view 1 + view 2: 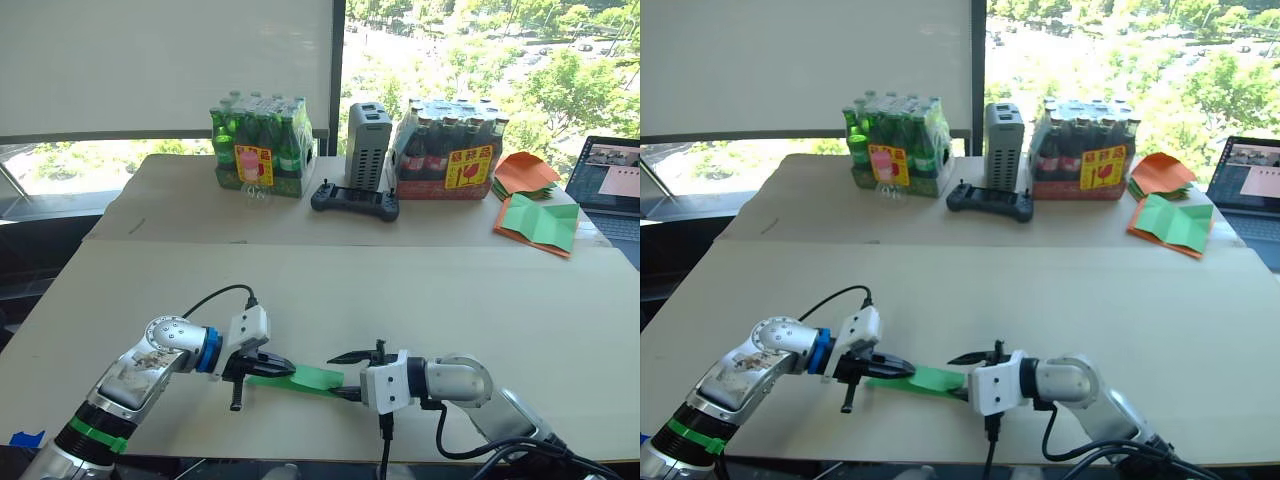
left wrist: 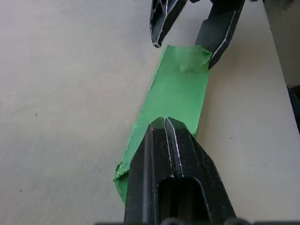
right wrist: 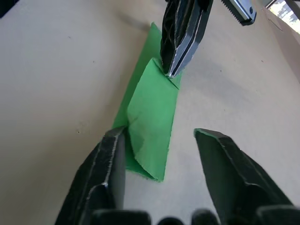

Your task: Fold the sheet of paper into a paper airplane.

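The sheet of paper (image 1: 312,378) is bright green and folded into a narrow layered strip. It lies flat near the table's front edge, between my two grippers. My left gripper (image 1: 288,369) is shut, and its joined tips (image 2: 164,124) press down on the strip's left part, with paper running on under the fingers. My right gripper (image 1: 341,375) is open at the strip's right end. One finger (image 3: 110,159) rests at the paper's edge and the other (image 3: 225,164) stands off to its side on bare table. No paper is pinched between them.
On the rear table stand two shrink-wrapped bottle packs (image 1: 260,148) (image 1: 447,148), a grey box (image 1: 368,145) and a black controller (image 1: 354,199). Orange and green folded sheets (image 1: 538,210) lie at the back right beside a laptop (image 1: 610,180). The table's front edge (image 1: 300,455) is close.
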`<state>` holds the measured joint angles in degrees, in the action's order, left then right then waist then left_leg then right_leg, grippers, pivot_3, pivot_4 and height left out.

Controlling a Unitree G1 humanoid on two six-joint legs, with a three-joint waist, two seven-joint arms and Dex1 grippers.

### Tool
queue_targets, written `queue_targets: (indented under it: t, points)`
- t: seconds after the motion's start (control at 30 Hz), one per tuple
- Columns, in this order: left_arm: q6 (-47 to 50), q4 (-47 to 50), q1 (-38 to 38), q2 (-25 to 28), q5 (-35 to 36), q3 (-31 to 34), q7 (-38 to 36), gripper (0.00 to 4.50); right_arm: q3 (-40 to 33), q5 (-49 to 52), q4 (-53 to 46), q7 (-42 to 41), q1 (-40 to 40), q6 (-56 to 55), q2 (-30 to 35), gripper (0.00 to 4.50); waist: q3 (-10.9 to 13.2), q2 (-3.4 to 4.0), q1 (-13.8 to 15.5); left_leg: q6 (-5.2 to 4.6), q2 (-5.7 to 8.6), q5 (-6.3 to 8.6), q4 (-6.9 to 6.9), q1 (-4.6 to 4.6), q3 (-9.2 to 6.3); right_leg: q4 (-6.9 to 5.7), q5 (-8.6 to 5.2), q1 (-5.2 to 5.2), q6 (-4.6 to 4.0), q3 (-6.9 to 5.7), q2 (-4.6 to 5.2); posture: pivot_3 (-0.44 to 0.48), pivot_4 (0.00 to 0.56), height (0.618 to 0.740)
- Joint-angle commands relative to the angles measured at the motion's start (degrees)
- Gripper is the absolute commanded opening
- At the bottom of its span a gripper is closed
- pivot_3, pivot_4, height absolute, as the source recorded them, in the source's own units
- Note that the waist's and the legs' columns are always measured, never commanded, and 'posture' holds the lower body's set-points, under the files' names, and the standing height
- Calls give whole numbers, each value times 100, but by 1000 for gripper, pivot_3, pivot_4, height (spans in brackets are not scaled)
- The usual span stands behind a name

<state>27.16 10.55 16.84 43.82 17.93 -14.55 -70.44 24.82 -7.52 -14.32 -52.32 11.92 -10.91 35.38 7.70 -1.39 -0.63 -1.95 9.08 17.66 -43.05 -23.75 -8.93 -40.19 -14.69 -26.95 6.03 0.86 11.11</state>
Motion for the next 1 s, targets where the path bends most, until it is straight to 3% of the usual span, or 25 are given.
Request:
queue_targets:
  t: [0.03, 0.23, 0.33, 0.43, 0.6, 1.0]
  points:
    - [-266, -12, -59, 93, -161, -50, -62, 0, -76, 408, -386, -262, -77, 630, 37, 2590, 0, 0, 1, 0, 0, 0, 0, 0, 0, 0, 0, 0, 0, 0, 0, 0, 150, 675]
    - [-513, -74, -146, 84, -389, -161, -15, 0, -347, 1793, -1317, -512, 122, 2738, -182, 2590, 0, 0, -2, 0, -2, 0, 0, -1, 0, 2, 0, 1, 0, 1, 0, 0, 150, 675]
    - [-514, -64, -150, 65, -389, -149, 27, 0, -327, 1967, -1453, -327, 288, 3312, -378, 2590, 0, 0, 10, -2, -3, 1, 0, -1, -3, 5, 0, 3, 0, 0, 2, 0, 150, 675]
    - [-509, -63, -137, 47, -385, -159, 57, 0, -186, 1691, -1235, 55, 540, 3747, -630, 1790, 0, 0, 10, -2, -1, 1, 0, 0, -3, 5, 0, 4, 0, -1, 2, 0, 150, 675]
    - [-512, -74, -109, 11, -396, -176, 92, 0, -15, 1471, -882, 176, 701, 3787, -704, 19, 0, 0, 8, -1, 0, 1, 0, 0, -4, 5, 0, 3, 0, -3, 4, 0, 150, 675]
    - [-533, -123, -79, -23, -419, -150, 144, 0, 425, 1075, -514, 106, 828, 3885, -656, 19, 0, 0, -3, -1, 0, 0, 0, 0, -3, 3, 0, 2, 0, -3, 5, 0, 150, 675]
